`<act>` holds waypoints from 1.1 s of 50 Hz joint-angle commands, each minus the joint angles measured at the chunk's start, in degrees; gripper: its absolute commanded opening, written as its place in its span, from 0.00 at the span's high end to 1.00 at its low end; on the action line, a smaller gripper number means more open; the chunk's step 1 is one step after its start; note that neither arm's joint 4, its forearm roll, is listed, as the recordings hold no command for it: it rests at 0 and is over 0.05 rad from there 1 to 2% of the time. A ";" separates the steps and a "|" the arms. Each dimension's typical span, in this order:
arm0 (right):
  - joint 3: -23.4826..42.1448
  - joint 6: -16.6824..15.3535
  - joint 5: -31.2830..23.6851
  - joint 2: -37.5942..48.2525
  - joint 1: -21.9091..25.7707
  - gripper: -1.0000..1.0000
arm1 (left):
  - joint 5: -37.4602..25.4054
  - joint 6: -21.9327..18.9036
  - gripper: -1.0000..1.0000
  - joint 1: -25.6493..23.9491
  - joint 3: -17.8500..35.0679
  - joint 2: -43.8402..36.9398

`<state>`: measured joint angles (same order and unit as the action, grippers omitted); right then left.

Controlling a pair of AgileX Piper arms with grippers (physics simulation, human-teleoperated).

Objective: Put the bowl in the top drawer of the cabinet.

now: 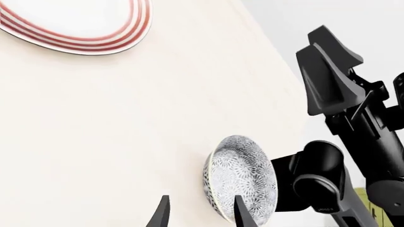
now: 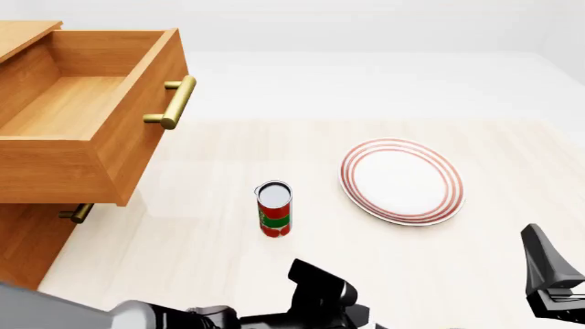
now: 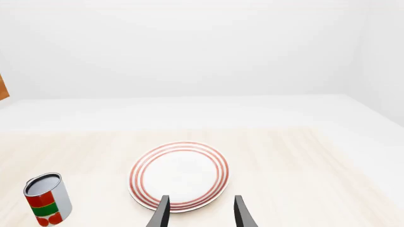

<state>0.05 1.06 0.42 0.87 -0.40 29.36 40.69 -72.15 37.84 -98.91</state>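
Note:
The bowl (image 1: 243,177), white with a dense blue-grey floral pattern, shows clearly only in the left wrist view, resting on the pale table close to the right arm's black links (image 1: 334,94). My left gripper (image 1: 200,213) is open and holds nothing; one fingertip (image 1: 240,212) overlaps the bowl's rim in that view. In the front view only a sliver of the bowl's rim shows at the bottom edge. The cabinet (image 2: 27,240) stands at the far left with its top drawer (image 2: 114,154) pulled out and empty, brass handle (image 2: 174,101) facing the table. My right gripper (image 3: 200,213) is open just short of the red-ringed plate (image 3: 180,175).
A red and green can (image 2: 274,209) stands upright mid-table, left of the flat plate (image 2: 402,180). The lower drawer's brass handle (image 2: 81,212) pokes out under the open drawer. The left arm's black body (image 2: 320,298) fills the near edge, and the right arm (image 2: 549,274) is at the near right.

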 commanded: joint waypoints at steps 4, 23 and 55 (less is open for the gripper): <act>0.00 0.00 0.02 0.01 0.00 0.00 | -0.77 0.32 0.00 -1.20 2.63 -2.28; 0.00 0.00 0.01 0.01 0.00 0.00 | 0.29 1.96 0.00 -2.63 3.83 -5.63; 0.00 0.00 0.02 0.02 0.00 0.00 | 2.11 3.62 0.00 -4.17 5.23 -9.52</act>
<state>0.05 1.06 0.44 0.88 -0.40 30.91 43.81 -75.93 42.65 -107.25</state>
